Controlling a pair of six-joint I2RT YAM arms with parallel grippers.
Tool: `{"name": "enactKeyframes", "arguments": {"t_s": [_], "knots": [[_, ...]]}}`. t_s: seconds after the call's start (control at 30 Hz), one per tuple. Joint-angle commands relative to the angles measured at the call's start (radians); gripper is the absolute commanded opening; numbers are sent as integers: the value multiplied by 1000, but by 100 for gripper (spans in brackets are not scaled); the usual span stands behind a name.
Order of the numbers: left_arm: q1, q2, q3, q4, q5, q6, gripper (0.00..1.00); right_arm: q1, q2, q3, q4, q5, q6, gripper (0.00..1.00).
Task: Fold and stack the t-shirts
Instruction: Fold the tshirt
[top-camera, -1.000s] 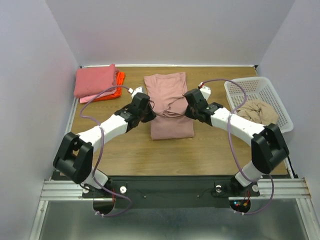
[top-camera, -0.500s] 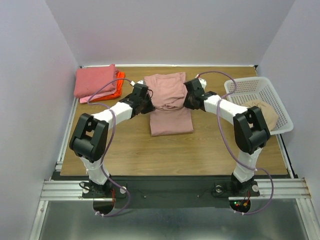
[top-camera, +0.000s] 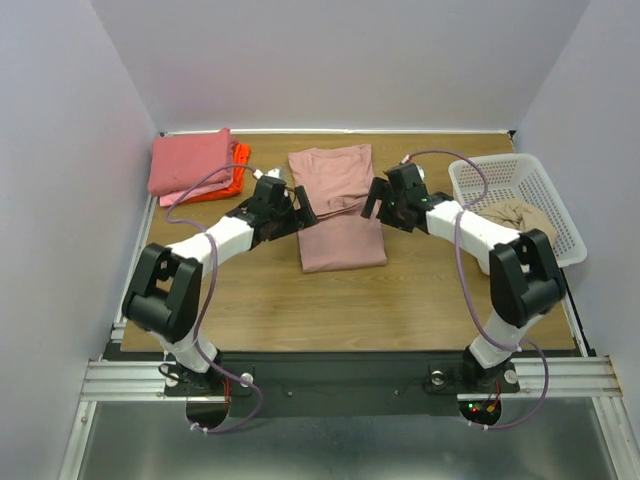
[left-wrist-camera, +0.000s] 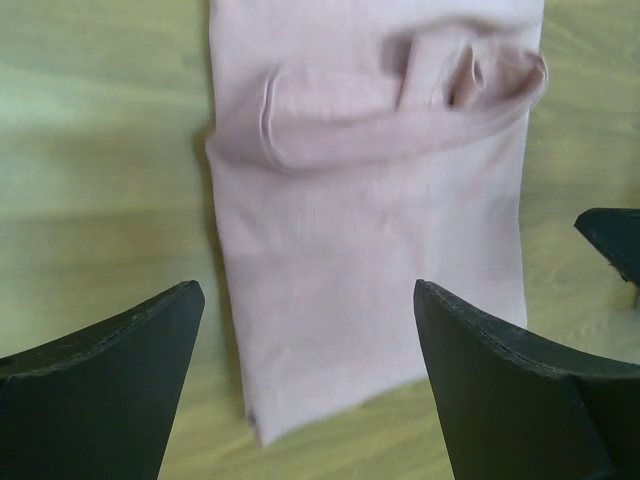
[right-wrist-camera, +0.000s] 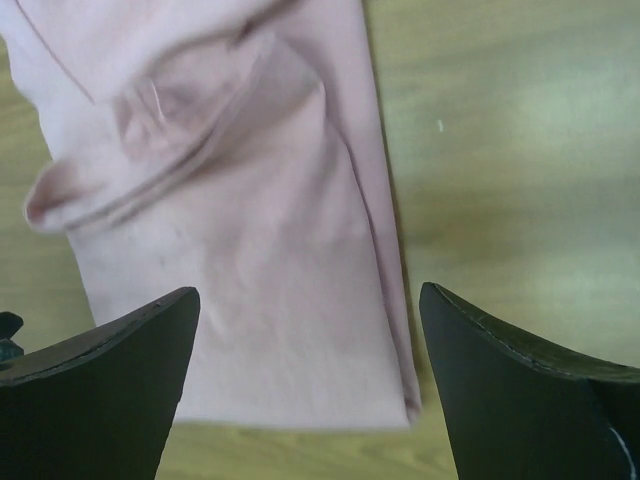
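Note:
A dusty-pink t-shirt (top-camera: 340, 215) lies mid-table as a long strip, its far part folded back over itself into a rumpled edge. My left gripper (top-camera: 303, 206) hovers at its left side and my right gripper (top-camera: 374, 198) at its right side. Both are open with nothing between the fingers. In the left wrist view the shirt (left-wrist-camera: 370, 280) lies below the open left gripper (left-wrist-camera: 305, 290). The right wrist view shows the shirt's near end (right-wrist-camera: 260, 300) under the open right gripper (right-wrist-camera: 307, 290). A coral-pink t-shirt (top-camera: 190, 160) tops a folded pile over an orange-red one (top-camera: 232, 180).
A white lattice basket (top-camera: 510, 175) stands at the right edge with a crumpled beige t-shirt (top-camera: 515, 222) in it. The folded pile sits in the back left corner. White walls close in the table on three sides.
Both grippers have opened and let go of the dusty-pink shirt's folded edge, which now lies on the shirt. Each gripper has drawn back a little toward its own side.

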Motion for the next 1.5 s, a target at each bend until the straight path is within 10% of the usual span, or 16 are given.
{"name": "enactKeyframes", "arguments": {"t_s": [0.0,0.37,0.73,1.2,1.47], "knots": [[-37,-152,-131,20,8,-28,98,1,-126,-105,28,-78,27,97],[-129,-330,-422,83,11,-173,98,4,-157,-140,129,-318,-124,100],[-131,-567,-531,-33,-70,-201,98,96,223,205,204,-543,-224,100],[-131,-623,-533,-67,-96,-203,98,61,451,575,197,-164,-238,100],[-131,-515,-473,38,-87,-169,98,50,63,146,149,-40,-111,100]]}}
